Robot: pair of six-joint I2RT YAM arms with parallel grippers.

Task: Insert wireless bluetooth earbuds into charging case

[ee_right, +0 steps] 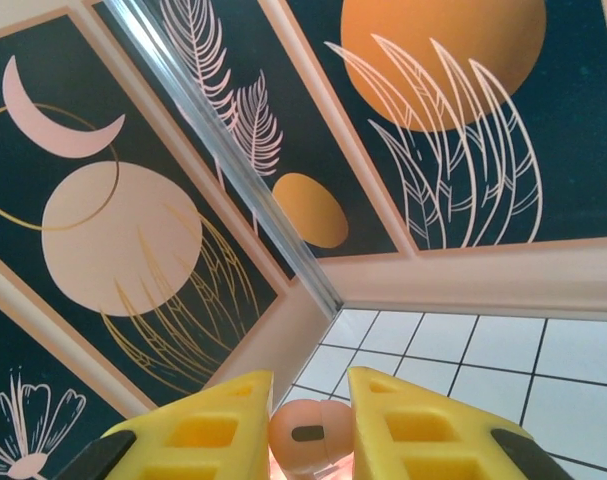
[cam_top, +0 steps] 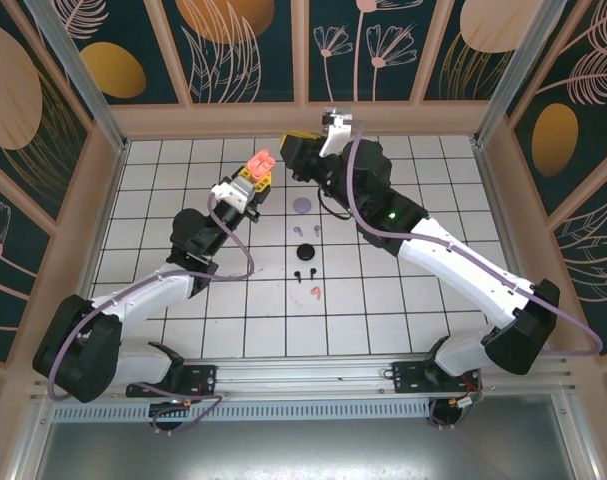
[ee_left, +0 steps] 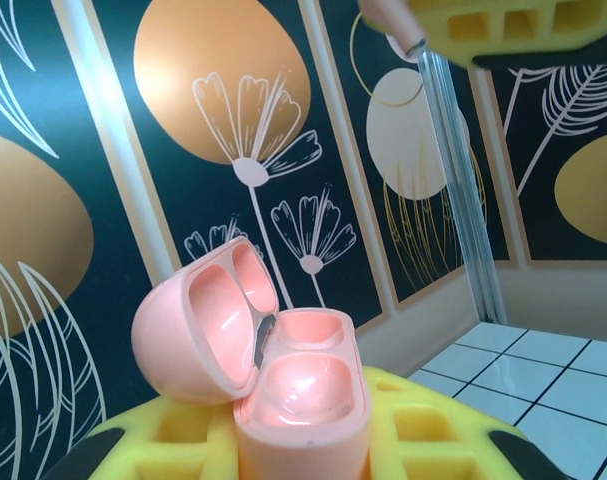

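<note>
1. Left gripper [ee_left: 303,445] is pressed together on the base of the salmon-pink glossy plastic charging case [ee_left: 283,370]. Lid flipped open, both wells look empty. The case appears lifted off the white tiled table [cam_top: 403,300], toward the far side.
2. Right gripper [ee_right: 308,400] is pinching a small rounded salmon earbud [ee_right: 303,437] between its yellow pads, just beside the case. Can't tell which way the stem points.
3. Risk: the bud is tiny and smooth. If it twists in the pads, it catches on the well rim or drops.
4. Risk: pushing down could tilt the case in the left pinch, or knock the open lid shut.
5. Risk: the yellow fingers of the two tools are very near each other and could clash on approach.
6. Room: the back wall rail [cam_top: 303,118] is close behind both tools, so little slack there. Open tiles lie to the near side and right.
7. Below sit the lavender round case [cam_top: 302,205], lavender earbuds [cam_top: 304,231], black round case [cam_top: 305,251], black earbuds [cam_top: 304,270] and a salmon piece [cam_top: 312,294]. A dropped bud could land among them.
</note>
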